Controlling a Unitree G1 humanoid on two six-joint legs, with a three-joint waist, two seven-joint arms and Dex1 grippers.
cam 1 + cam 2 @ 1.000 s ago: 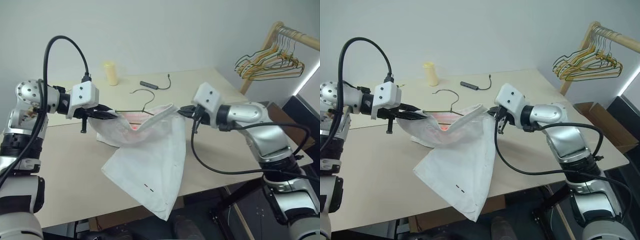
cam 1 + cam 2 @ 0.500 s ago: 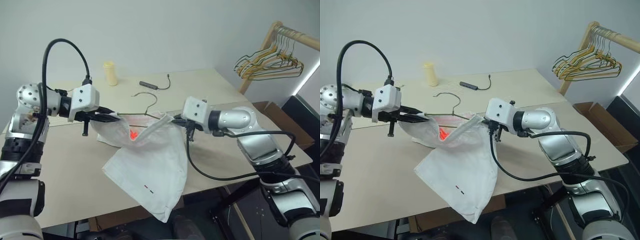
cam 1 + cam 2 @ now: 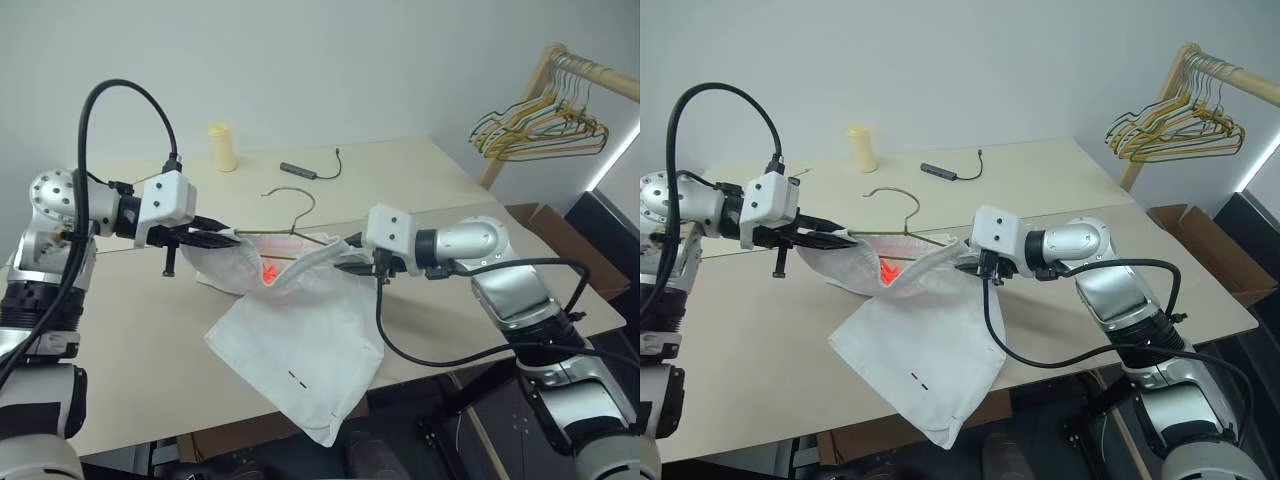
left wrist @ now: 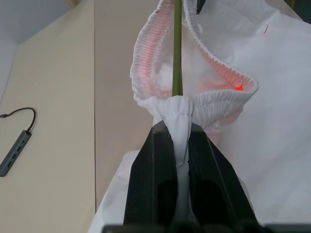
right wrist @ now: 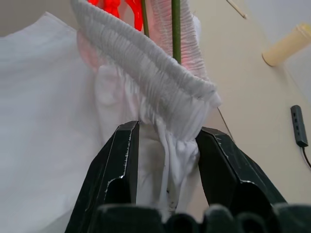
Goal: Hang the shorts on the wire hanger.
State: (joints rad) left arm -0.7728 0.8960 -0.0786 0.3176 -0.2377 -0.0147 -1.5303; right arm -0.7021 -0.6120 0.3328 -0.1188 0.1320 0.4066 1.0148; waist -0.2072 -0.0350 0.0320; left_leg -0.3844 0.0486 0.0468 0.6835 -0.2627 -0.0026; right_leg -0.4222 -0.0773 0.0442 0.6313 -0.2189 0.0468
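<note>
Green wire hanger [image 3: 300, 212] half inside shorts [image 3: 300, 340]

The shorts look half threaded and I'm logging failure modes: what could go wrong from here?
The right gripper has its jaws apart around the waistband of the shorts, so that end could slide off the wire hanger. The left gripper alone pinches the other end; most of the fabric hangs past the table edge and may drag everything down.

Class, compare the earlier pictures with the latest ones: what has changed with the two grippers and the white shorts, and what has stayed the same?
The right gripper moved toward the left gripper and opened, loosening its hold on the thin white shorts, whose gathered waistband sagged. The left gripper stayed shut on the waistband's other end, and the olive-green wire hanger stayed threaded through it.
</note>
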